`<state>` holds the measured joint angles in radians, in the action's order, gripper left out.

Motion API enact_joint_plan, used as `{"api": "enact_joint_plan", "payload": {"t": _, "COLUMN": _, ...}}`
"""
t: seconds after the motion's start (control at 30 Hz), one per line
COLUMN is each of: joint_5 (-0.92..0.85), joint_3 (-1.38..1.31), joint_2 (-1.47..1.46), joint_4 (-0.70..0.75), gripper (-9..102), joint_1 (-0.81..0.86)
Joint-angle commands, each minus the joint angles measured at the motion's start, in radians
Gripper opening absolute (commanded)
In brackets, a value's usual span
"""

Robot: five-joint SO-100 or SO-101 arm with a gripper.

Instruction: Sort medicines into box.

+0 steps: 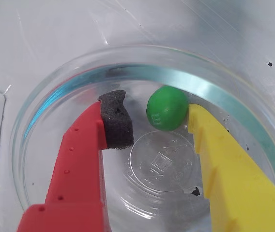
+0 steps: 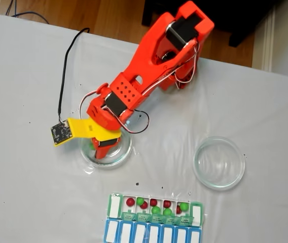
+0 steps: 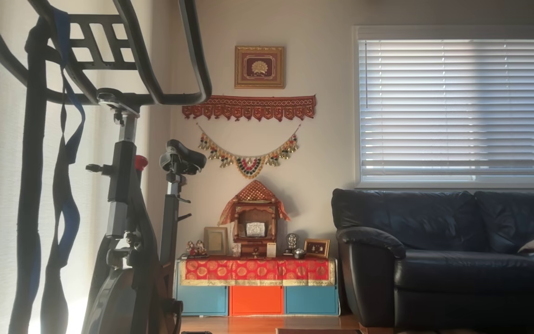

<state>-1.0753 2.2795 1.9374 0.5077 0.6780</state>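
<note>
**A:** Wrist view first. The gripper point(image 1: 152, 123) sits down inside a round clear dish point(image 1: 45, 101), jaws spread, with a red finger point(image 1: 74, 174) at lower left carrying a dark foam pad point(image 1: 115, 118) and a yellow finger point(image 1: 229, 169) at lower right.

**B:** And one green pill point(image 1: 167, 108) just above centre frame, glossy, round, a faint pale mark on its face. It lies on the dish floor between the two fingers, right up against the yellow tip and clear of the foam pad. Nothing is pinched.

**A:** Fixed view now. The orange-red arm point(image 2: 149, 66) slants from the top centre down to the left dish point(image 2: 124, 152) in the middle left of the frame, and the gripper point(image 2: 103, 147) is over that dish. A second clear dish point(image 2: 219, 163) sits at centre right.

**B:** Bottom centre, the green pill box point(image 2: 155, 208), translucent with white ends, lids folded toward the lower edge. Its compartments hold dark red pills point(image 2: 130, 202) and green pills point(image 2: 140, 201), small glossy dots. Directly beneath it, touching, the blue row point(image 2: 151, 233) with white lids.

**A:** All on a white table point(image 2: 27, 192).

**B:** Other view: a room with an exercise bike point(image 3: 123, 185) at left, a dark sofa point(image 3: 448, 250) at right, and a small shrine point(image 3: 254, 222) on a red cloth in the middle.
</note>
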Motion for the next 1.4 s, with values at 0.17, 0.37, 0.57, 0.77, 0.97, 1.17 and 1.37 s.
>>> {"api": "enact_joint_plan", "payload": {"t": 0.17, "joint_5": 0.005, "joint_3": -0.057, "joint_2": 0.015, "joint_4": 0.006, "gripper": 10, "joint_1": 0.031}}
{"api": "enact_joint_plan", "payload": {"t": 0.37, "joint_5": 0.012, "joint_3": -0.067, "joint_2": 0.02, "joint_4": 0.032, "gripper": 2, "joint_1": 0.029}}
{"api": "enact_joint_plan", "payload": {"t": 0.57, "joint_5": 0.025, "joint_3": -0.097, "joint_2": 0.06, "joint_4": 0.107, "gripper": 2, "joint_1": 0.018}}
{"api": "enact_joint_plan", "payload": {"t": 0.77, "joint_5": 0.094, "joint_3": -0.146, "joint_2": 0.252, "joint_4": 0.299, "gripper": 2, "joint_1": -0.025}}
{"api": "enact_joint_plan", "payload": {"t": 0.97, "joint_5": 0.184, "joint_3": -0.522, "joint_2": 0.222, "joint_4": 0.666, "gripper": 2, "joint_1": -0.044}}
{"api": "enact_joint_plan", "payload": {"t": 1.17, "joint_5": 0.348, "joint_3": -0.726, "joint_2": 0.169, "joint_4": 0.828, "gripper": 2, "joint_1": -0.201}}
{"api": "enact_joint_plan", "payload": {"t": 1.37, "joint_5": 0.52, "joint_3": -0.85, "joint_2": 0.029, "joint_4": 0.839, "gripper": 1, "joint_1": -0.394}}
